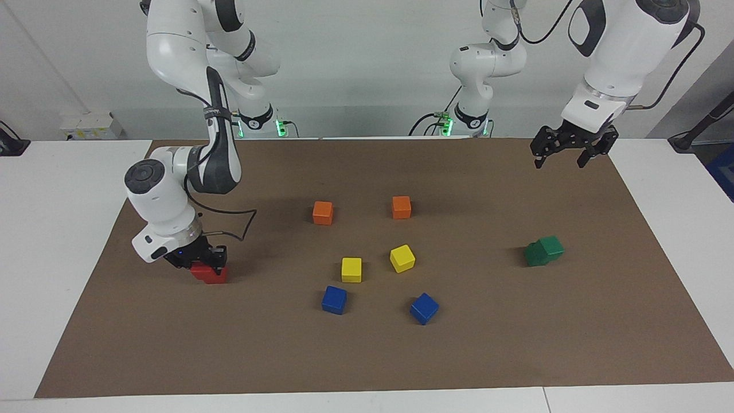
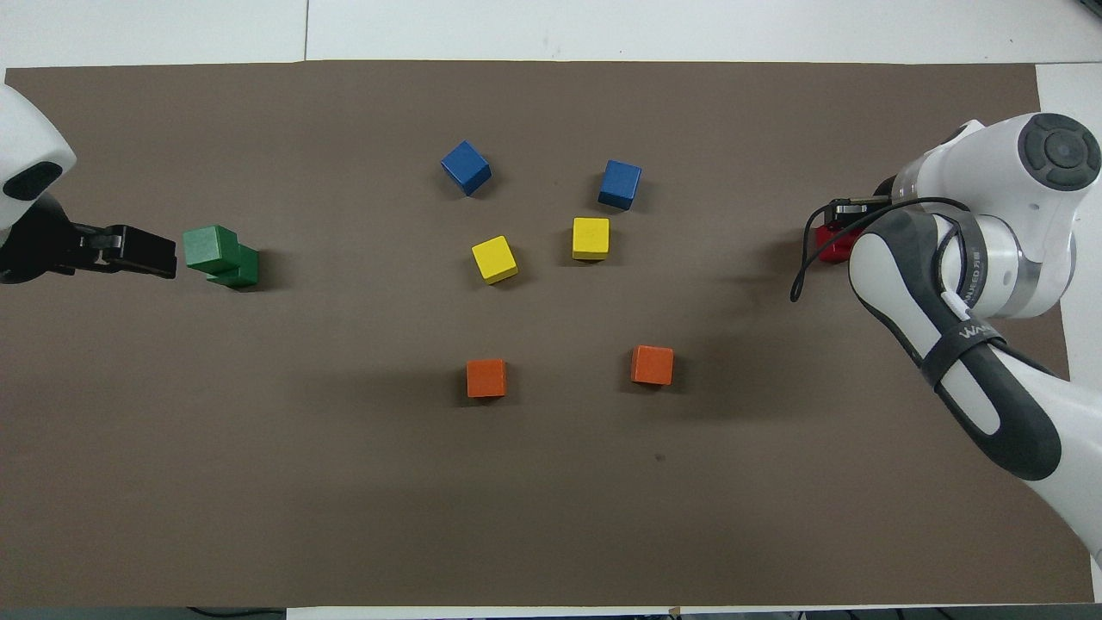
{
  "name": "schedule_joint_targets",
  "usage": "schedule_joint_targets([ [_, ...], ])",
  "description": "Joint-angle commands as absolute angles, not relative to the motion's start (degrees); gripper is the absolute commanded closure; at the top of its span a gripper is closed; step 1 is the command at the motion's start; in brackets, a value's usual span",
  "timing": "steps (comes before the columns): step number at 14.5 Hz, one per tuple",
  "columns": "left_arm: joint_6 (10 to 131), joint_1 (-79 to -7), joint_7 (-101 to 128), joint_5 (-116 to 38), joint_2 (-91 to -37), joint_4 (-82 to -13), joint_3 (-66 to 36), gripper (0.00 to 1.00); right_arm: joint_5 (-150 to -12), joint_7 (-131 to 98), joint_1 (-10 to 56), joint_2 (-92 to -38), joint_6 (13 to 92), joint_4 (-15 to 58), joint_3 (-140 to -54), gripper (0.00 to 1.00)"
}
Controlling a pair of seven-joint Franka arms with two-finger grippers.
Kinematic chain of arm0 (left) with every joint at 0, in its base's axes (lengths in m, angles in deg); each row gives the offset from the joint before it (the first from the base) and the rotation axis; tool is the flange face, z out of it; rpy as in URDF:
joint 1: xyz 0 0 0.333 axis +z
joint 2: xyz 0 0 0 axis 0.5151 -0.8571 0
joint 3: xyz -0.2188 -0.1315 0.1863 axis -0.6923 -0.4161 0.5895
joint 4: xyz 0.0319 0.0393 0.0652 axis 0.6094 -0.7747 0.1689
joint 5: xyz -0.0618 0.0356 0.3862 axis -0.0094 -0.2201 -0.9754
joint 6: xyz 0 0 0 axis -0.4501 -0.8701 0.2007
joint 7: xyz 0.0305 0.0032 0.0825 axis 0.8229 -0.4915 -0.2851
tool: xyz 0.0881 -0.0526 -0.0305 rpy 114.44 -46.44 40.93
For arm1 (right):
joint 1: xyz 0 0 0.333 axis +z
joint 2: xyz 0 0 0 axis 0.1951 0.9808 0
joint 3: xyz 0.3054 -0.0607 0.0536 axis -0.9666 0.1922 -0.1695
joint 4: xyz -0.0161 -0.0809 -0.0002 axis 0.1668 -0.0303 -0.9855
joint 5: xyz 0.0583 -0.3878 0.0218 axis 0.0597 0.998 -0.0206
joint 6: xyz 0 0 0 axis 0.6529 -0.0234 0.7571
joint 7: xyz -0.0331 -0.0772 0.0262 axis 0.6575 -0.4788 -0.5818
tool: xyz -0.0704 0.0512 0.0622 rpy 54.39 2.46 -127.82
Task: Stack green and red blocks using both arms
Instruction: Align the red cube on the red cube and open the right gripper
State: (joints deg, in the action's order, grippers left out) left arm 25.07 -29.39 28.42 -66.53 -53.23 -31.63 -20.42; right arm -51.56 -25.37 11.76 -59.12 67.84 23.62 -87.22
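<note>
Two red blocks (image 1: 211,274) sit one on the other, slightly offset, on the brown mat (image 1: 516,344) toward the right arm's end. My right gripper (image 1: 200,261) is low on this stack and shut on the upper red block. In the overhead view the right arm hides most of the red blocks (image 2: 830,244). Two green blocks (image 1: 543,250) stand stacked and offset toward the left arm's end, also clear in the overhead view (image 2: 220,255). My left gripper (image 1: 561,163) hangs open and empty, high over the mat's side by the green stack.
Between the two stacks lie two orange cubes (image 1: 323,212) (image 1: 401,207), two yellow cubes (image 1: 351,269) (image 1: 402,258) and two blue cubes (image 1: 334,299) (image 1: 424,308). The orange ones are nearest the robots, the blue ones farthest. White tabletop (image 1: 57,229) surrounds the mat.
</note>
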Motion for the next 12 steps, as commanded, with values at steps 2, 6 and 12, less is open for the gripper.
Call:
schedule_joint_targets([
  [2,24.3,-29.7,27.7,-65.9,-54.0,-30.2,-20.0,0.0,-52.7,-26.2,11.7,-59.1,69.4,25.8,-87.6,0.0],
  [6,24.2,-29.7,27.7,-65.9,-53.9,-30.3,-20.0,0.0,-51.8,-26.1,11.9,-59.4,63.4,21.6,-87.7,0.0],
  [12,24.2,-30.0,27.3,-65.9,-53.6,-30.4,-19.8,0.0,-48.0,-26.2,13.0,-66.7,41.7,9.1,-87.7,0.0],
])
